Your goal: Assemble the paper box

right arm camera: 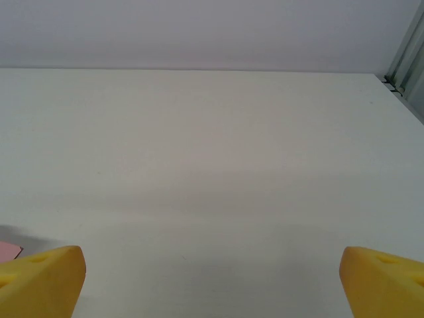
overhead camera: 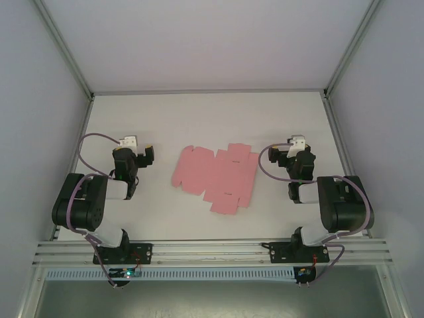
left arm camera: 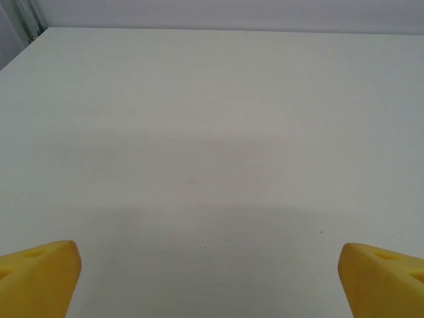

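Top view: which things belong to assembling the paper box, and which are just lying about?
For the job: paper box, a flat pink sheet; left gripper, open; right gripper, open.
Just there: white table; metal rail at the near edge.

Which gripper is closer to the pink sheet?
Right. The right gripper sits just right of the paper box; the left gripper sits slightly farther off, on its left.
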`<act>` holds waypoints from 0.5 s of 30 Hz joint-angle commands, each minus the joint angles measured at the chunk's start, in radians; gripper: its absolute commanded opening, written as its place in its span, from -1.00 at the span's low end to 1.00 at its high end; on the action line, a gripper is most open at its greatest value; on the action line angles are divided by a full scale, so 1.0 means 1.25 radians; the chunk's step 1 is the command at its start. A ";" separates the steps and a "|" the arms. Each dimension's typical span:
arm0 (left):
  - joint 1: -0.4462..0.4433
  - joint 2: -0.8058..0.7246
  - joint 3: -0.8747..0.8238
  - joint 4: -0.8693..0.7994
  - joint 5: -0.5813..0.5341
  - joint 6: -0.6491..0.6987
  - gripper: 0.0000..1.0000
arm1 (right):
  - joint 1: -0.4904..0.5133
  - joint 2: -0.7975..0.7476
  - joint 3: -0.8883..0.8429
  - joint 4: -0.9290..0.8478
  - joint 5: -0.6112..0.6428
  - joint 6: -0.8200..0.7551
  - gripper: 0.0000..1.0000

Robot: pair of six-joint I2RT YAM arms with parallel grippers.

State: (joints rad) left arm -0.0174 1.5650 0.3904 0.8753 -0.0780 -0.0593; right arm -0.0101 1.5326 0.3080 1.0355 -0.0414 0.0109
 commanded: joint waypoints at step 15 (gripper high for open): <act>0.010 -0.008 0.004 -0.004 0.002 0.015 0.99 | 0.008 -0.037 0.040 -0.061 0.024 -0.009 0.96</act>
State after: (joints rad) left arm -0.0177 1.5650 0.3904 0.8749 -0.0780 -0.0589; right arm -0.0101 1.5276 0.3180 1.0065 -0.0391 0.0105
